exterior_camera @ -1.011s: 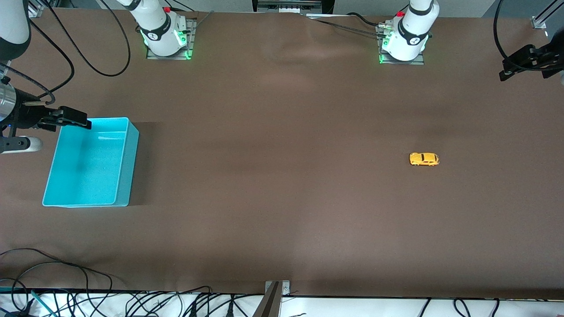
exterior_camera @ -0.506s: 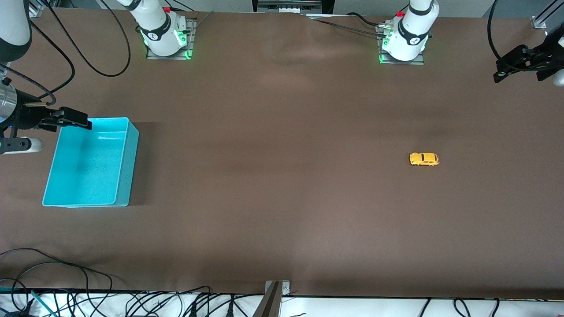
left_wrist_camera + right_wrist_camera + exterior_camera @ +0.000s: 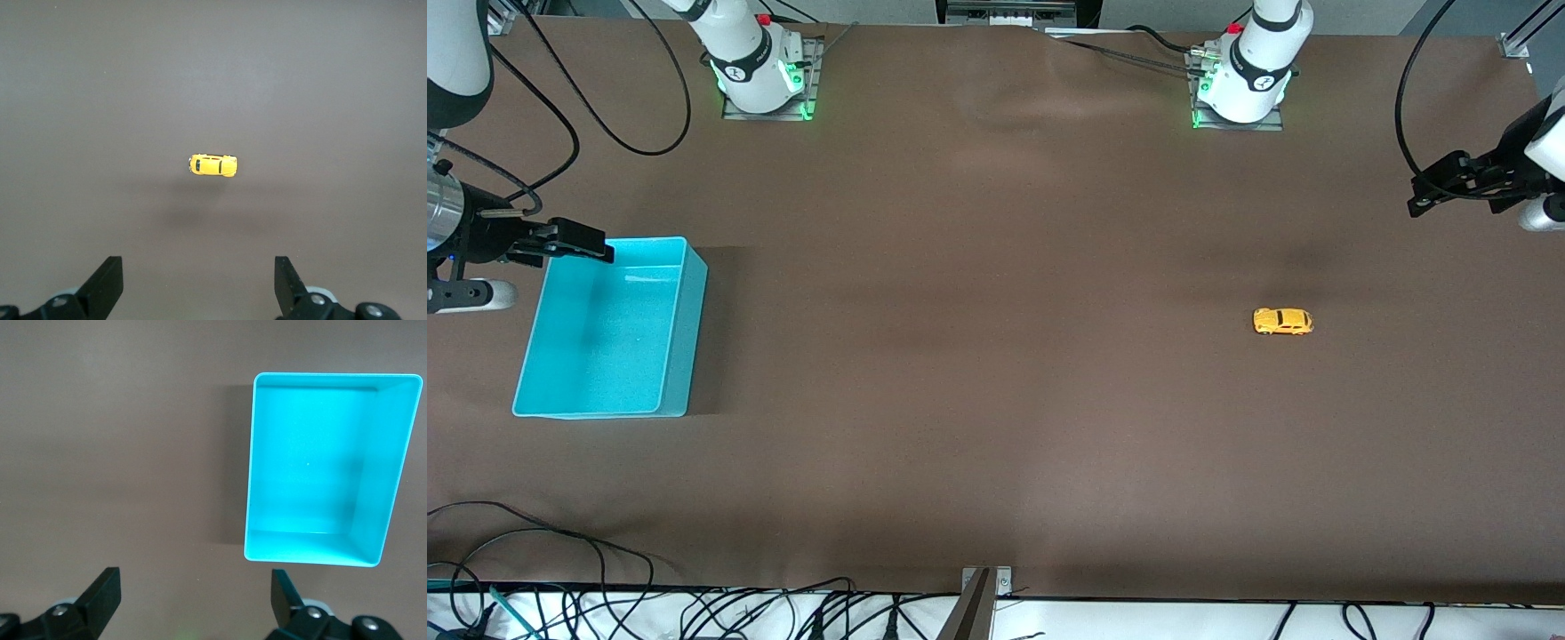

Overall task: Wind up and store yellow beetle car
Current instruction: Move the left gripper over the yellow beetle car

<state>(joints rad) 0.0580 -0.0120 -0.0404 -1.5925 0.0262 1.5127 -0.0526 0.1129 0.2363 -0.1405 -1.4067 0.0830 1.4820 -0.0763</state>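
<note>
We've got a wide stretch of bare matte brown bench (image 3: 996,400) around the yellow beetle car (image 3: 1283,321), a little glossy rounded toy sitting on its wheels toward the left arm's end, nothing near it. The left gripper (image 3: 1430,191) hangs up in the air over that end's edge with jaws spread wide and empty, well apart from the car. Right gripper (image 3: 587,247), also wide open, hovers over the rim of the smooth rectangular turquoise bin (image 3: 676,356).
</note>
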